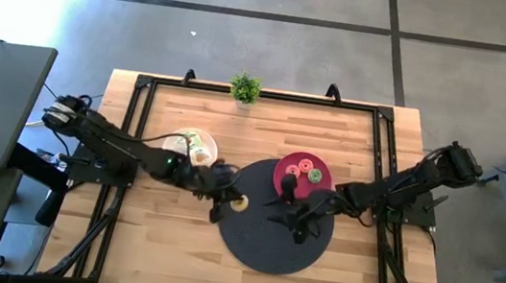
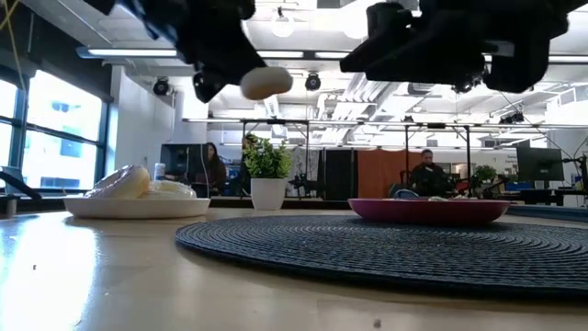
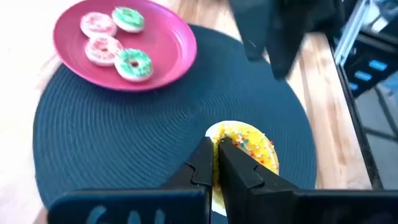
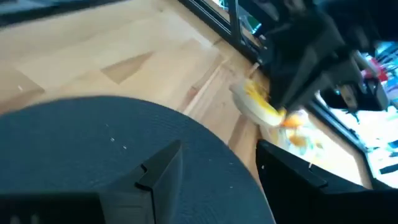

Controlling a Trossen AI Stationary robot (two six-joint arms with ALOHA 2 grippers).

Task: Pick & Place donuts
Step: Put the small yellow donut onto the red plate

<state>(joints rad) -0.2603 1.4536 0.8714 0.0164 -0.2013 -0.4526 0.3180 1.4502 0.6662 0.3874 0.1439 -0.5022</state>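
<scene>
Yellow donut [image 3: 244,148] sits pinched in the left gripper [image 3: 216,163], raised above the mat's [image 1: 260,244] edge. Beside it, the right gripper [image 4: 214,165] hovers, fingers spread, holding nothing, near the pink plate [image 1: 280,172].

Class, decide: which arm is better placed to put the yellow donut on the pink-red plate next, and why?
Left. The left claw is shut on the yellow donut, lifted over the dark mat's edge, the pink-red plate just beyond. The right claw hangs open over the mat, empty.
</scene>
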